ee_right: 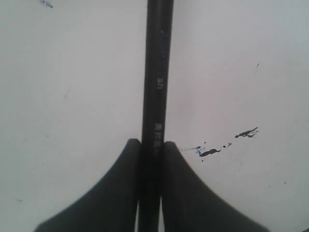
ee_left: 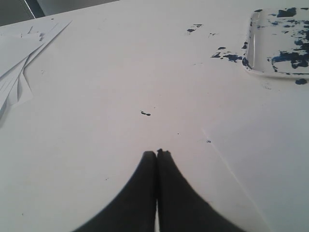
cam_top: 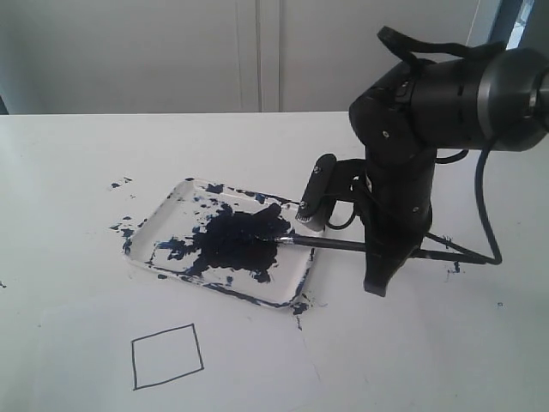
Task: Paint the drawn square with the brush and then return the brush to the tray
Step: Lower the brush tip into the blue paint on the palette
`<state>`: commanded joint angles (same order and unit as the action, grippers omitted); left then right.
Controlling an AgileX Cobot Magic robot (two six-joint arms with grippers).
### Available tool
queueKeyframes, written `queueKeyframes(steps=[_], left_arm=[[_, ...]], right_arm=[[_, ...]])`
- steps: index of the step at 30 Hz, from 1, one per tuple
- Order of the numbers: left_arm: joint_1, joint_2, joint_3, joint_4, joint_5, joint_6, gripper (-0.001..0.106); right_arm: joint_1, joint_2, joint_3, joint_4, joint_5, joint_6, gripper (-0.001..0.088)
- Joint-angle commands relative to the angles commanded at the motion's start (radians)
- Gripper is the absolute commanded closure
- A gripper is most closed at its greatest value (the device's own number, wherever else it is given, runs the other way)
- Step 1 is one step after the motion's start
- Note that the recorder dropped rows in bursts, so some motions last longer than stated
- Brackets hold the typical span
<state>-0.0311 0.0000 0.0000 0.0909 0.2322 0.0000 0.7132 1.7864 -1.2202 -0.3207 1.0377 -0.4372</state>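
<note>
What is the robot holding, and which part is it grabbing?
The right gripper is shut on the brush, gripping the black handle about midway; the bristle end reaches over the tray. The left gripper is shut and holds nothing.

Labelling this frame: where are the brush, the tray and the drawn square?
the brush (ee_right: pixel 155 72), right wrist view, black handle.
the tray (cam_top: pixel 171 219), exterior view, bare floor.
the drawn square (cam_top: pixel 167 356), exterior view, blank middle.

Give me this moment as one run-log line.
right gripper: shut on brush | brush tip: at paint blotch in tray | drawn square: unpainted | left gripper: shut, empty
</note>
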Motion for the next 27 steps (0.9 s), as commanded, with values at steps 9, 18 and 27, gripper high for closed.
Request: queueKeyframes(steps=[9, 18, 27], left_arm=[[0.000, 0.000, 0.000, 0.000, 0.000, 0.000, 0.105], [0.000, 0.000, 0.000, 0.000, 0.000, 0.000, 0.105], [0.000, 0.000, 0.000, 0.000, 0.000, 0.000, 0.105]], right_arm=[[0.000, 0.000, 0.000, -0.154, -0.097, 0.234, 0.0868], [0.046, -0.020, 0.000, -0.136, -0.092, 0.257, 0.0868], [0.153, -0.114, 0.000, -0.123, -0.028, 0.277, 0.0868]])
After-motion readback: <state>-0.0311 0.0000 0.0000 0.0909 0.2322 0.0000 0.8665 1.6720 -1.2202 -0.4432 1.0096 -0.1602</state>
